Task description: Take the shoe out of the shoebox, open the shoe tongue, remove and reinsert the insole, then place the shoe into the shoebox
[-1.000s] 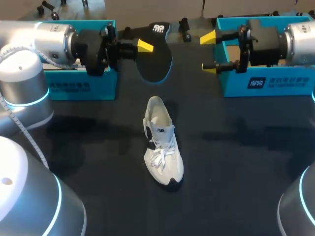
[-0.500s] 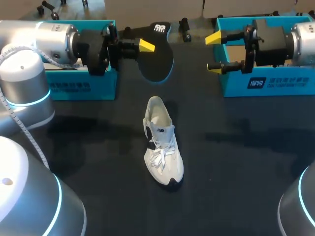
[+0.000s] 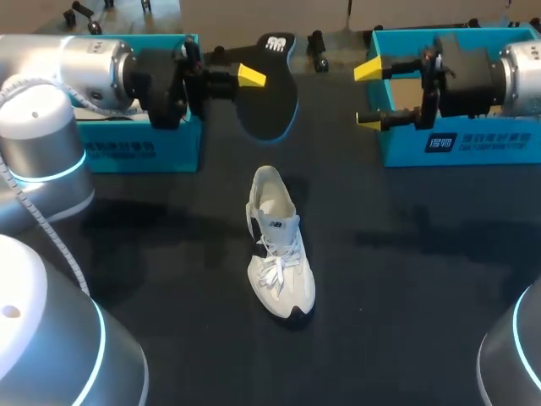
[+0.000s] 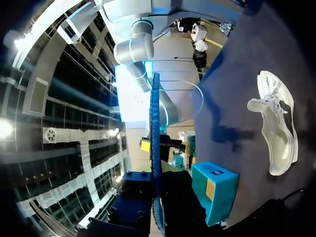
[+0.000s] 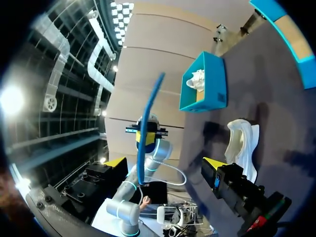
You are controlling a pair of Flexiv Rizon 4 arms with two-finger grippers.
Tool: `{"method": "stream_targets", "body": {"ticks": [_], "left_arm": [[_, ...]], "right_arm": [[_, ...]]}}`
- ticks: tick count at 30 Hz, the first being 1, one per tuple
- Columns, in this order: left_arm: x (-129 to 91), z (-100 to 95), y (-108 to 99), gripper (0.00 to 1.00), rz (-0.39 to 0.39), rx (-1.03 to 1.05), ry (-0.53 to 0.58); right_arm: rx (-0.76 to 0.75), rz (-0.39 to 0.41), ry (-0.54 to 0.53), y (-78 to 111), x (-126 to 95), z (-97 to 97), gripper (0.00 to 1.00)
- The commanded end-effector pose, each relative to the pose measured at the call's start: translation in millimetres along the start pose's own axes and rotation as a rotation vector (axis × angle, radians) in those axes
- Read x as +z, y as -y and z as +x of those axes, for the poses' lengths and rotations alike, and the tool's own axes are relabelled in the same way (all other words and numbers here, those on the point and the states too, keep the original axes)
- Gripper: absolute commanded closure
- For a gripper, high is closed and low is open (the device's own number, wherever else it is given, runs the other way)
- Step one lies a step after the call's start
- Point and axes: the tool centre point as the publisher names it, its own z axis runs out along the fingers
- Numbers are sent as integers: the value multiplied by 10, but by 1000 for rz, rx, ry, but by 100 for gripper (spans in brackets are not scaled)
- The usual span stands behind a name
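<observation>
The left claw pinches the black insole. The right claw is spread. The shoe lies on the counter.

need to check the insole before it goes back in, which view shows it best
The head view. There the insole turns its broad dark face to the camera, gripped at one side by the left gripper. The left wrist view catches only its thin blue edge, and the right wrist view shows just a curved blue strip.
</observation>
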Motion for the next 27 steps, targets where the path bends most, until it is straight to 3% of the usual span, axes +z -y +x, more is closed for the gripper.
{"method": "stream_targets", "body": {"ticks": [1, 10, 15, 24, 27], "left_arm": [[-38, -39, 79, 100, -2, 8, 11], [-68, 56, 208, 100, -14, -9, -5], [-67, 5, 316, 100, 17, -89, -26], [-153, -119, 408, 100, 76, -681, -176], [-175, -89, 445, 100, 56, -817, -249]], "right_arm": [[13, 1, -3, 50, -67, -54, 0], [20, -14, -4, 69, -155, -58, 0], [20, -14, -4, 69, -155, -58, 0], [20, -14, -4, 69, -155, -58, 0], [20, -14, -4, 69, -155, -58, 0]]}}
